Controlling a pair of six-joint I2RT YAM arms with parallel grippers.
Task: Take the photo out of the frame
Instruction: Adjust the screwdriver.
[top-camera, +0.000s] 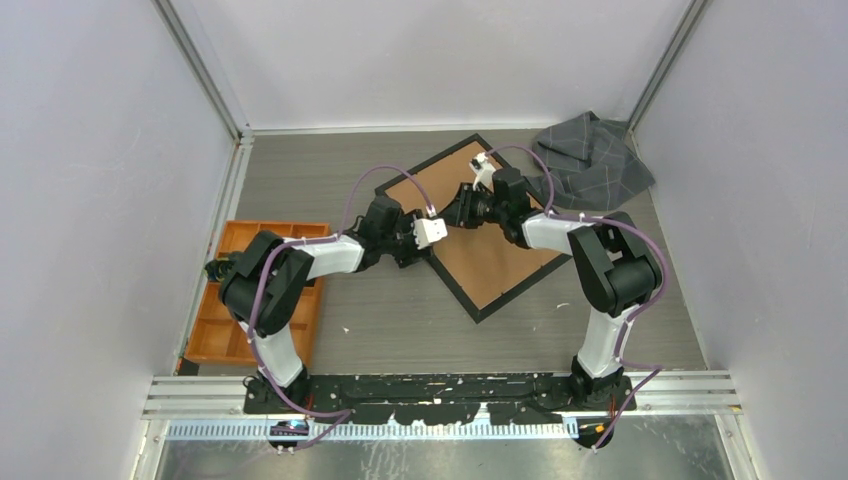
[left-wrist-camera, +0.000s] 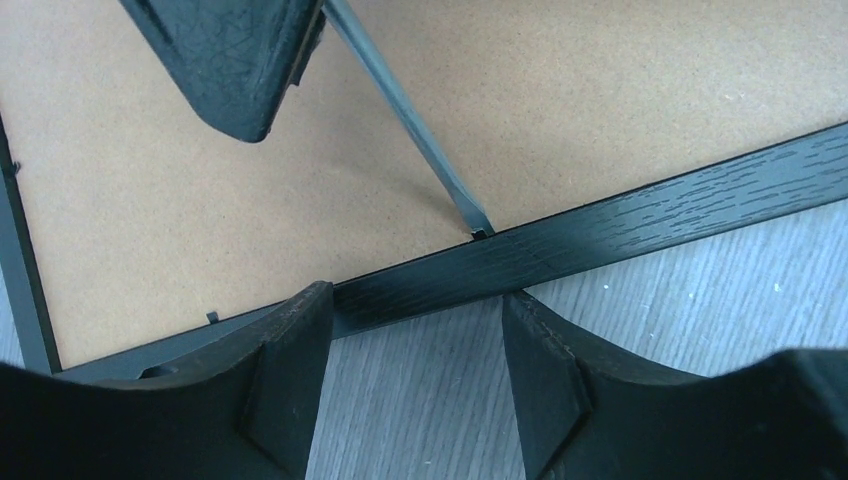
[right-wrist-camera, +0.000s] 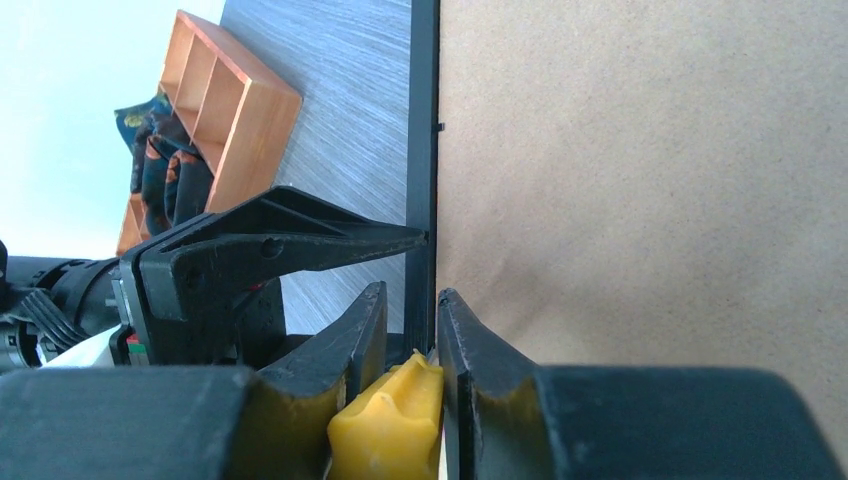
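From above, the frame (top-camera: 497, 272) lies face down on the desk (top-camera: 400, 330) with its brown backing board (top-camera: 468, 262) up; the photo is hidden beneath.

At the left wrist, the left fingers (left-wrist-camera: 290, 380) stand wide, both at the outer edge of the black border.

At the right wrist, the right fingers (right-wrist-camera: 480, 360) pinch a screwdriver (right-wrist-camera: 390, 425) narrowly.

The frame looks stiff, light and possibly glazed, so its rim is the place to hold. The print likely bends easily.

One frame (top-camera: 500, 265), one tray (top-camera: 228, 335), one cloth (top-camera: 590, 160), one screwdriver (right-wrist-camera: 385, 430); two end effectors: left end effector (left-wrist-camera: 415, 330), right end effector (right-wrist-camera: 412, 330).
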